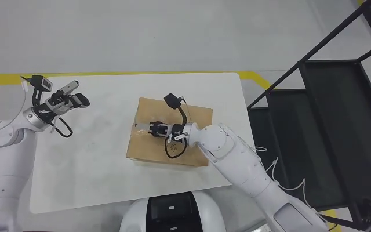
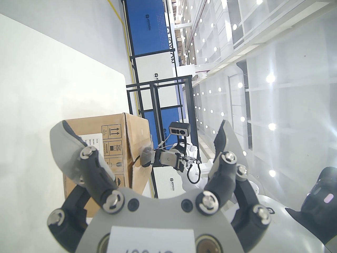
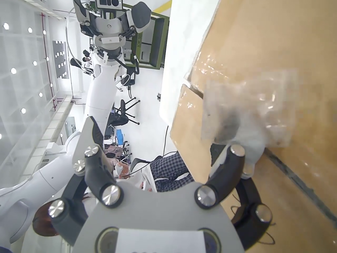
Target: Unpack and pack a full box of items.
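A brown cardboard box [image 1: 152, 111] lies flat in the middle of the white table [image 1: 104, 145], its top seam taped. My right gripper [image 1: 146, 129] sits over the box's top near the seam's end, open. In the right wrist view one fingertip [image 3: 243, 143] rests against the box [image 3: 263, 27] under a loose piece of clear tape [image 3: 250, 101], while the other finger [image 3: 90, 132] is off the box in the air. My left gripper [image 1: 76, 100] hangs open and empty over the table's far left corner, aimed toward the box [image 2: 137, 132].
A black metal stair frame [image 1: 313, 116] stands just beyond the table's right side. Yellow floor tape [image 1: 255, 75] runs behind the table. Bare tabletop lies between the box and the left arm.
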`<state>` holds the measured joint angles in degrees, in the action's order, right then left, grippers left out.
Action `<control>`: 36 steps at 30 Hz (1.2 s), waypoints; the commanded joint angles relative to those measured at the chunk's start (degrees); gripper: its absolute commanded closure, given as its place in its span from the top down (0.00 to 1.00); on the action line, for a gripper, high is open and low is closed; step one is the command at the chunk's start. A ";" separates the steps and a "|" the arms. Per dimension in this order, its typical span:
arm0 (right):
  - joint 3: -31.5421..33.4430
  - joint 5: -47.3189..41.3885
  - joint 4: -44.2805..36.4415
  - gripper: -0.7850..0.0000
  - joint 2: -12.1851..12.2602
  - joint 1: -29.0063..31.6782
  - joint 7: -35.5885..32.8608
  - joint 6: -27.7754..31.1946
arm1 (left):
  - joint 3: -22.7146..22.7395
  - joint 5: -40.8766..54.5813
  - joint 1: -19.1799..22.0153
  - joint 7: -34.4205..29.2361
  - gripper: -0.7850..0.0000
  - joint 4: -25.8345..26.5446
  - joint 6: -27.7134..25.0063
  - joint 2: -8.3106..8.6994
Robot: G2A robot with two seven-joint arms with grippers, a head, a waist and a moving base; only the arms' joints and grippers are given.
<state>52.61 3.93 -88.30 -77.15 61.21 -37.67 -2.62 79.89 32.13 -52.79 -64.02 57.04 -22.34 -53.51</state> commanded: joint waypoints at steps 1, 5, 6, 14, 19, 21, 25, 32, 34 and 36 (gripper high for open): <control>-1.31 -0.43 1.40 1.00 -0.49 -1.41 0.59 -0.23 | 0.75 0.15 -0.68 0.11 1.00 0.39 0.22 0.19; -3.73 -1.57 4.15 1.00 -1.57 -4.01 1.81 -0.14 | 1.96 0.33 -1.81 0.25 1.00 1.09 0.54 0.48; -4.24 -1.89 4.55 1.00 -1.84 -4.57 2.26 0.29 | 2.21 0.37 -2.06 0.24 1.00 1.30 0.59 0.54; -7.00 -3.78 8.80 1.00 -3.77 -8.51 5.79 2.55 | 3.24 0.45 -3.27 0.65 1.00 2.81 1.36 0.76; -8.04 -4.60 11.16 1.00 -4.60 -9.64 6.27 5.62 | 2.79 0.66 -3.44 0.76 1.00 3.50 1.74 0.60; -8.53 -4.06 11.99 1.00 -4.72 -9.81 5.19 6.21 | 2.62 0.54 -3.37 0.85 1.00 3.56 1.77 0.55; -8.09 -3.63 11.37 1.00 -4.55 -8.71 4.43 6.87 | 2.16 0.17 -3.09 0.94 1.00 3.51 1.92 0.42; -5.03 -2.35 6.17 1.00 -3.27 -5.08 2.14 6.41 | 1.01 -0.22 -2.36 0.80 1.00 3.51 1.97 0.10; -3.43 -2.84 3.96 1.00 -2.75 -3.62 1.24 6.12 | 0.94 -0.13 -2.21 0.70 1.00 3.38 1.89 0.05; -1.43 -3.76 0.72 1.00 -2.08 -1.50 -0.28 6.24 | 0.92 -0.08 -2.14 0.75 1.00 3.20 1.72 0.02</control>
<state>50.06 0.72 -85.75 -79.58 58.56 -37.10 3.51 80.82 32.02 -54.96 -63.31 60.33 -20.55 -53.48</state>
